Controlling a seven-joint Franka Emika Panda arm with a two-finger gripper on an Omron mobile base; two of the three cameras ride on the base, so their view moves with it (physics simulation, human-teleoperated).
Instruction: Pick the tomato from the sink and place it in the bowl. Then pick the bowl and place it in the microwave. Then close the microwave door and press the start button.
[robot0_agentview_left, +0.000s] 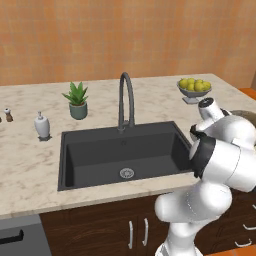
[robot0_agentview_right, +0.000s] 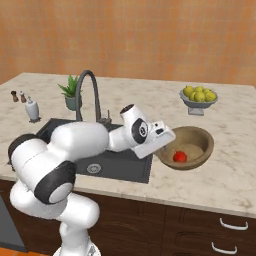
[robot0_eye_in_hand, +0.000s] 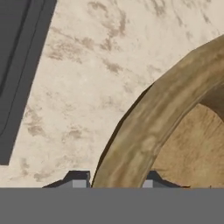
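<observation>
The tan wooden bowl (robot0_agentview_right: 197, 141) stands on the counter right of the black sink (robot0_agentview_right: 125, 167), with the small red tomato (robot0_agentview_right: 179, 157) lying inside it. My gripper (robot0_agentview_right: 161, 149) reaches the bowl's near left rim. In the hand view the thick bowl rim (robot0_eye_in_hand: 148, 122) runs down between the two fingertips of the gripper (robot0_eye_in_hand: 113, 180), which is shut on it. Part of the bowl (robot0_agentview_left: 247, 116) peeks out behind my arm in the left base view. The sink (robot0_agentview_left: 100, 150) basin holds just its silver drain (robot0_agentview_left: 127, 173). The microwave and its door are out of view.
A grey footed bowl of yellow fruit (robot0_agentview_right: 198, 97) stands behind the wooden bowl. The arched tap (robot0_agentview_left: 126, 100) rises behind the sink. A potted plant (robot0_agentview_left: 77, 100), a white soap bottle (robot0_agentview_left: 42, 125) and small shakers (robot0_agentview_right: 18, 96) sit to the left. The counter edge runs close in front.
</observation>
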